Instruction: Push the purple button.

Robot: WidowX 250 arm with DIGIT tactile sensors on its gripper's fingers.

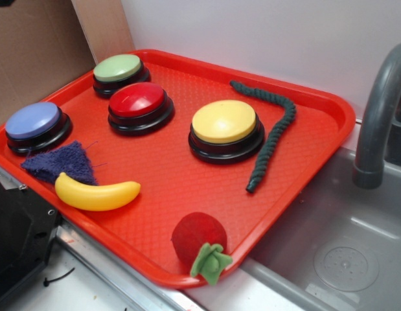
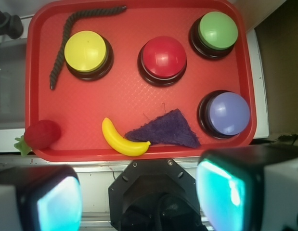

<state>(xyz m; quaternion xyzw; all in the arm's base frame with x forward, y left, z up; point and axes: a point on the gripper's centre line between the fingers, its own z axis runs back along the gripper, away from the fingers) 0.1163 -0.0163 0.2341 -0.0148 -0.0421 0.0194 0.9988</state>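
The purple button (image 1: 33,120) has a periwinkle dome cap on a black base and sits at the left corner of the red tray (image 1: 168,181). In the wrist view the purple button (image 2: 228,113) lies at the right side of the tray (image 2: 129,96), near its front rim. My gripper (image 2: 141,195) hangs high above and in front of the tray, well away from the button. It is open, with nothing between its teal-padded fingers (image 2: 225,188). The exterior view does not show the gripper.
On the tray are a green button (image 1: 118,68), a red button (image 1: 137,100), a yellow button (image 1: 224,122), a dark green rope (image 1: 273,129), a banana (image 1: 96,192), a dark blue cloth scrap (image 1: 61,162) beside the purple button, and a felt strawberry (image 1: 199,238). A sink (image 1: 343,240) and faucet (image 1: 378,116) lie to the right. The black robot base (image 2: 153,192) stands in front of the tray.
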